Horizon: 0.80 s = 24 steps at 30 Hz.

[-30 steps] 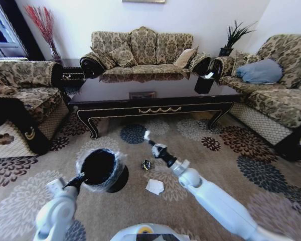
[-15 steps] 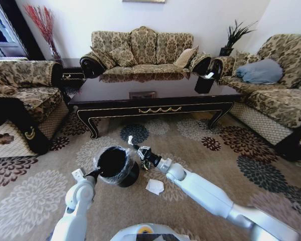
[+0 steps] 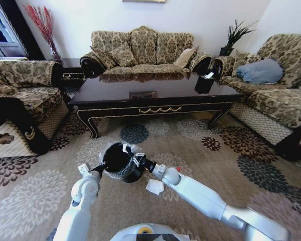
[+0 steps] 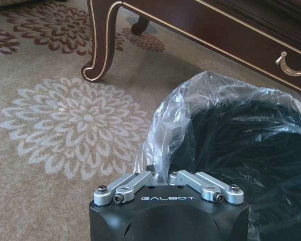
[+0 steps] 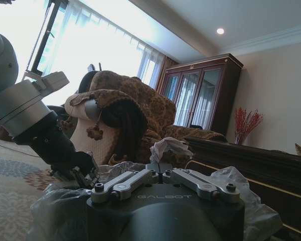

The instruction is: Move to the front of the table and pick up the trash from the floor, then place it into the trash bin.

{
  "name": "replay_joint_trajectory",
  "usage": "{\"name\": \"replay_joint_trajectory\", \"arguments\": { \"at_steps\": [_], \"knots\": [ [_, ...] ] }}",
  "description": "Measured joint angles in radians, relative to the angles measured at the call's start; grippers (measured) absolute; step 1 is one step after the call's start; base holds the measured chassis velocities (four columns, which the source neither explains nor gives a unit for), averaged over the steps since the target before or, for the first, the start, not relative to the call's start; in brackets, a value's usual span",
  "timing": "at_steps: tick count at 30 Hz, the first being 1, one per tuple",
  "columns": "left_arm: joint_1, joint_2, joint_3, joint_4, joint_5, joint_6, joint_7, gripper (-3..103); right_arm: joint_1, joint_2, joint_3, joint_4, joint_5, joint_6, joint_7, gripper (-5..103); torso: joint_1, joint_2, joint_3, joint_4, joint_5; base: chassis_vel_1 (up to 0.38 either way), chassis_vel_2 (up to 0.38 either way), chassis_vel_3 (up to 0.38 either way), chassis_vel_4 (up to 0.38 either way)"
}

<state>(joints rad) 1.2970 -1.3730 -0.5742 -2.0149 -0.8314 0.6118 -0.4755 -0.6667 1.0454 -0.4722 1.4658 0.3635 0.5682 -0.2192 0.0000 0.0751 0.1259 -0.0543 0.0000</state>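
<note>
Since the earlier frames the right gripper [image 3: 132, 158] has swung leftward across the carpet, from beside the small dark wrapper to the rim of the trash bin [image 3: 118, 161], and the bin has been carried further right to meet it. From the left of the head view, the left arm rises from the bottom edge, bent at the elbow, its white rounded links leading to the left gripper [image 3: 101, 168], whose fingers are pinched shut on the bin's near rim; in the left wrist view 2 silver finger links [image 4: 135, 185] close together on the crinkly clear plastic liner [image 4: 175, 125] bunched over the round black bucket. The bin hangs tilted just above the floor [image 3: 35, 196], a beige carpet with round flower medallions. Over the bin's mouth the right gripper holds a crumpled bit of white paper [image 5: 166, 149] clamped between its closed fingers, with the right arm stretched long and low from the lower right corner. A second crumpled white paper [image 3: 154, 187] lies flat on the carpet just in front of that forearm, and a small red cap [image 3: 178, 168] peeks out beside the arm's upper edge. Behind all this stands the table [image 3: 155, 98], long, low, dark and glossy, with curved legs and a gold scroll on its front edge.
</note>
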Motion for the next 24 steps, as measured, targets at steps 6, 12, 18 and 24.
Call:
{"name": "replay_joint_trajectory", "arguments": {
  "at_steps": [6, 12, 18, 24],
  "knots": [
    [0.044, -0.003, -0.026, -0.030, 0.001, -0.001, 0.000, 4, -0.024, -0.031, 0.010, 0.018, 0.002, -0.012, -0.034, 15, 0.000, 0.000, 0.000, -0.0004, -0.0003, 0.000, 0.000, 0.000, 0.000],
    [0.094, -0.005, -0.064, -0.066, 0.004, -0.001, 0.000, 4, -0.012, -0.036, 0.001, 0.029, 0.003, -0.021, -0.048, 31, 0.000, 0.000, 0.000, 0.0004, 0.0000, 0.000, 0.000, 0.000, 0.000],
    [0.135, -0.019, -0.110, -0.100, 0.003, -0.001, 0.002, 4, -0.019, -0.035, 0.040, 0.043, 0.016, -0.019, -0.047, 52, 0.000, 0.000, 0.000, 0.0000, 0.0000, 0.000, 0.000, 0.000, 0.000],
    [0.151, -0.009, -0.188, -0.126, -0.038, 0.009, -0.015, 4, -0.059, -0.047, 0.186, 0.077, 0.054, -0.082, -0.008, 74, 0.000, 0.000, 0.000, 0.0001, 0.0001, 0.000, 0.000, 0.000, 0.000]
  ]
}}
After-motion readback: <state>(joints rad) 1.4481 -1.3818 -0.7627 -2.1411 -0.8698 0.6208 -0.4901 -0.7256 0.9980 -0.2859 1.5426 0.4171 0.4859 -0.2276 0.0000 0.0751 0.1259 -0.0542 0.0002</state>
